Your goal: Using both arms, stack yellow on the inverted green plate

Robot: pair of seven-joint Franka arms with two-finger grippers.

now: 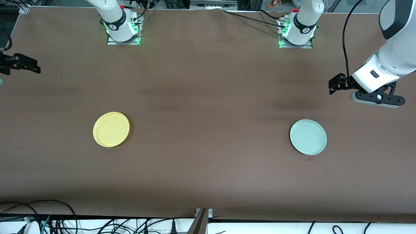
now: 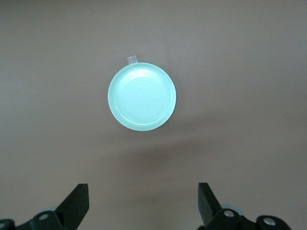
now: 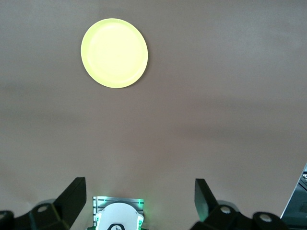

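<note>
The yellow plate (image 1: 111, 129) lies flat on the brown table toward the right arm's end; it also shows in the right wrist view (image 3: 114, 52). The pale green plate (image 1: 308, 136) lies flat toward the left arm's end, hollow side down with rings on its underside (image 2: 142, 97). The plates are far apart. My left gripper (image 1: 336, 84) hangs high over bare table at the left arm's end, open and empty (image 2: 142, 206). My right gripper (image 1: 31, 67) hangs high over the table's edge at the right arm's end, open and empty (image 3: 139, 203).
A small clear tab (image 2: 131, 59) lies at the green plate's rim. The arm bases (image 1: 123, 31) (image 1: 296, 34) stand along the table's edge farthest from the front camera. Cables (image 1: 48, 217) hang below the nearest edge. The brown table (image 1: 208, 107) is bare between the plates.
</note>
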